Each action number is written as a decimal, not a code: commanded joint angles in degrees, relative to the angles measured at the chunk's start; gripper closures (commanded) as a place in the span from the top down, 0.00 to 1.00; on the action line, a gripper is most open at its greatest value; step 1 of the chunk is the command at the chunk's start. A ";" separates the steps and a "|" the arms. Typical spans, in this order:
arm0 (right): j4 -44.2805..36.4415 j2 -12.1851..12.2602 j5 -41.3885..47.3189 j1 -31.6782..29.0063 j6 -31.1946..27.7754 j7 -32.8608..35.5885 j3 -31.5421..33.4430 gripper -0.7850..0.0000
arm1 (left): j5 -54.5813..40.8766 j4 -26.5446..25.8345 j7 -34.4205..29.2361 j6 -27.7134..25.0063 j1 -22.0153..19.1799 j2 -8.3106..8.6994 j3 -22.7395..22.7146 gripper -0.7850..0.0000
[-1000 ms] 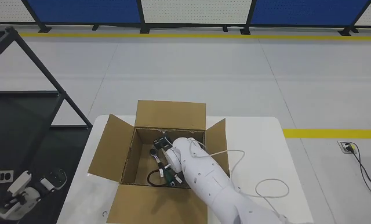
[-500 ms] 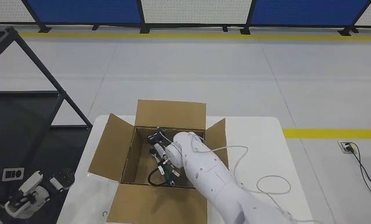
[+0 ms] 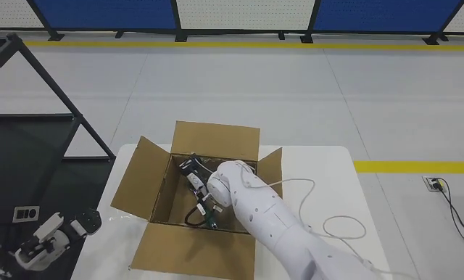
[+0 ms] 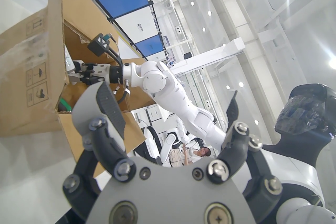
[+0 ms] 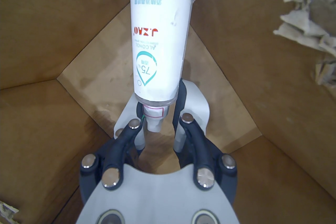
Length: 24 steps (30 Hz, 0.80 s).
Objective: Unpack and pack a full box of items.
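You have a white desk (image 3: 319,171) on a pale, glossy floor (image 3: 290,91). A yellow line (image 3: 406,166) runs across the floor to the right, and another runs along the foot of the blue and white partition panels (image 3: 101,8) at the far side. A black metal frame (image 3: 43,84) stands over a dark mat to the left of the desk. A loose white cable (image 3: 341,229) curls on the desk top.

The cardboard box (image 3: 216,141) sits on the left half of the desk with all four flaps folded outward. Torn strips of paper tape (image 5: 302,12) cling to one inner wall.

Your right arm (image 3: 254,207) reaches down into the box. The right jaws are closed on the neck of the bottle (image 5: 160,33), a clear one with a white label, and hold it inside the box, clear of the walls. Its long axis lies in line with the wrist. The cap end faces the wrist, and the flat base points away, toward where the box walls meet its bottom.

The left jaws are spread wide and hold nothing. They sit off the desk's left edge, over the dark mat and well apart from the box.
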 commanded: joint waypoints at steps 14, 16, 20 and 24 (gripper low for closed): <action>-45.98 16.59 -14.39 -14.59 6.78 17.72 13.92 0.00 | 0.34 -0.46 0.27 0.20 -0.36 0.21 1.24 1.00; -56.74 19.65 -18.50 -20.62 6.80 21.15 18.75 0.00 | 0.43 -0.48 0.18 0.13 -0.39 0.24 1.41 1.00; -72.41 23.53 -23.47 -31.34 6.98 27.09 27.54 0.00 | 0.47 -0.48 0.28 0.04 -0.40 0.29 1.56 1.00; -72.41 23.53 -23.47 -31.34 6.98 27.09 27.54 0.00 | 0.47 -0.39 0.57 -0.17 -0.45 0.36 1.34 1.00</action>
